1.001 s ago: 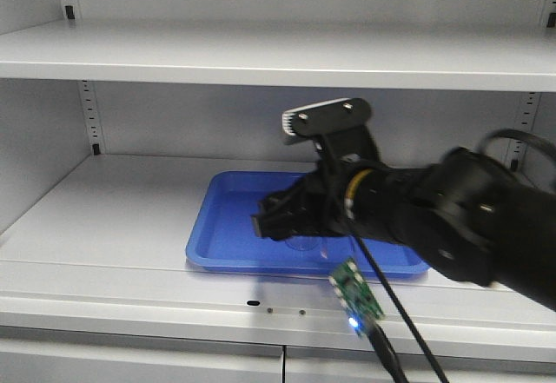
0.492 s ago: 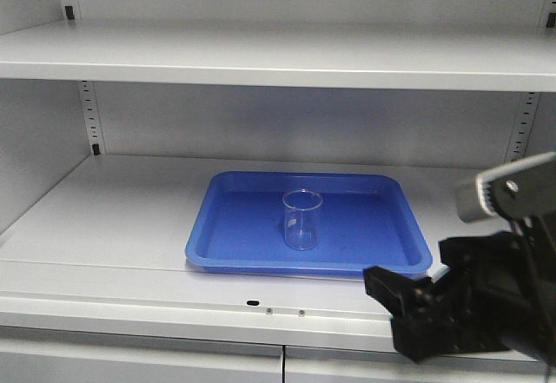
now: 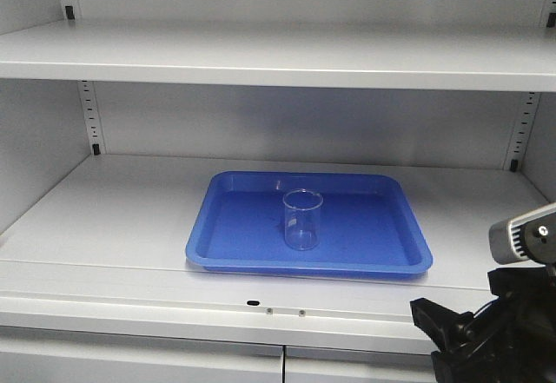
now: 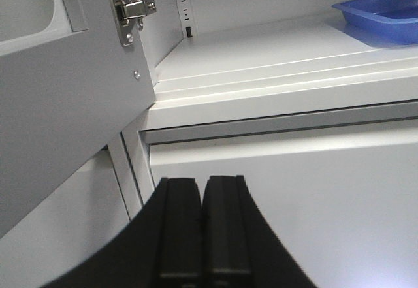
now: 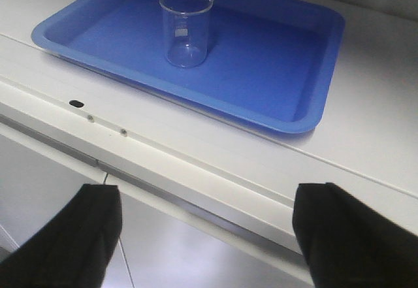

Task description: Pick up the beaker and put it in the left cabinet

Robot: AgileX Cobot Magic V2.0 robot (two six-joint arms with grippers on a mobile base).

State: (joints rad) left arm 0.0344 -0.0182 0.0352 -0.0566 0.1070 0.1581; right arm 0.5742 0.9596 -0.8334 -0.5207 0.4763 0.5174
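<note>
Right pincer (image 5: 206, 236) withdrawn from beaker (image 3: 302, 220)

A blue tray (image 3: 391, 248) and a door hinge (image 4: 130, 10).

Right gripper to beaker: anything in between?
Right wrist view: only the front shelf edge and blue tray rim separate the right gripper from the beaker.

You can read no text, brand or number anywhere. The beaker (image 5: 186, 27) carries a small pale printed patch on its wall, at about 9 o'clock from its middle, too blurred to make out.
</note>
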